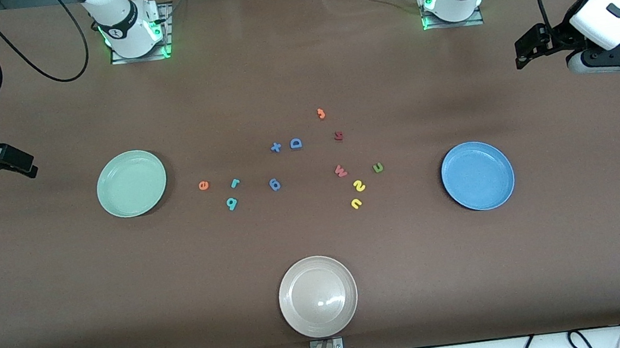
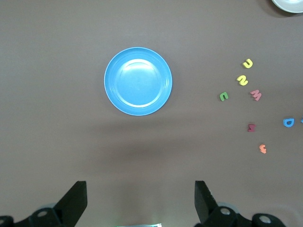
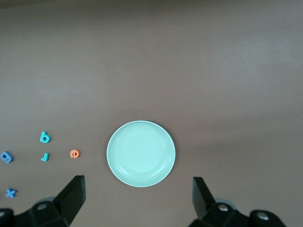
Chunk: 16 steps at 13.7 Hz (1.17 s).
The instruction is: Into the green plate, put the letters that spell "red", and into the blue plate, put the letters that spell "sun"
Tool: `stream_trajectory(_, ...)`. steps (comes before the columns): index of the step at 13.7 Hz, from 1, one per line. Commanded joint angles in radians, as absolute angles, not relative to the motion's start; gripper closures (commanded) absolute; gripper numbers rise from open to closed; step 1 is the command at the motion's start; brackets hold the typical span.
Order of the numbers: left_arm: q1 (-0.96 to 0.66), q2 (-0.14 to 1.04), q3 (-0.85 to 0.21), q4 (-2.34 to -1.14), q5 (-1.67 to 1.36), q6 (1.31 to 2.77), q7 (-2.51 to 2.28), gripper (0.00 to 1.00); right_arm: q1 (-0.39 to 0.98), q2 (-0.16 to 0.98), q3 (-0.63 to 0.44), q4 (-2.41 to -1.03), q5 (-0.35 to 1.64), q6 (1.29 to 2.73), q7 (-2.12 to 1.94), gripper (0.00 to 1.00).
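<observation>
We are holding the left gripper (image 2: 138, 201) with its fingers spread wide and nothing between them, hovering above the bare table at the left arm's end, near the blue plate (image 1: 477, 175). We are keeping the right gripper (image 3: 137, 198) spread and empty too, near the green plate (image 1: 131, 183). Between the plates the orange "e" (image 1: 203, 185), teal "r" (image 1: 234, 182) and teal "b" (image 1: 232, 203) are lying close to the green plate, while the orange "s" (image 1: 358, 185), yellow "u" (image 1: 356, 203) and olive "n" (image 1: 378, 168) are sitting toward the blue plate.
</observation>
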State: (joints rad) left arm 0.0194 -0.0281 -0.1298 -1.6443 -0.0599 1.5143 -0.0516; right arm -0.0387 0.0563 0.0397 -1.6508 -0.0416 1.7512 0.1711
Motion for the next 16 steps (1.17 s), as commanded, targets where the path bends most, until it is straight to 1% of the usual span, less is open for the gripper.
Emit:
stream_trajectory(1,0.011,-0.011,-0.126,-1.614,-0.040,1.508,-0.035,0.00,-0.035,0.063,0.038,-1.634,-0.029,1.738,0.178,0.00)
stream_trajectory(12,0.011,-0.011,-0.126,-1.614,-0.040,1.506,-0.035,0.00,-0.025,0.067,0.040,-1.646,-0.037,1.750,0.212,0.00)
stream_trajectory(16,0.011,-0.012,-0.126,-1.614,-0.040,1.506,-0.035,0.00,-0.025,0.057,0.040,-1.690,-0.038,1.798,0.210,0.00)
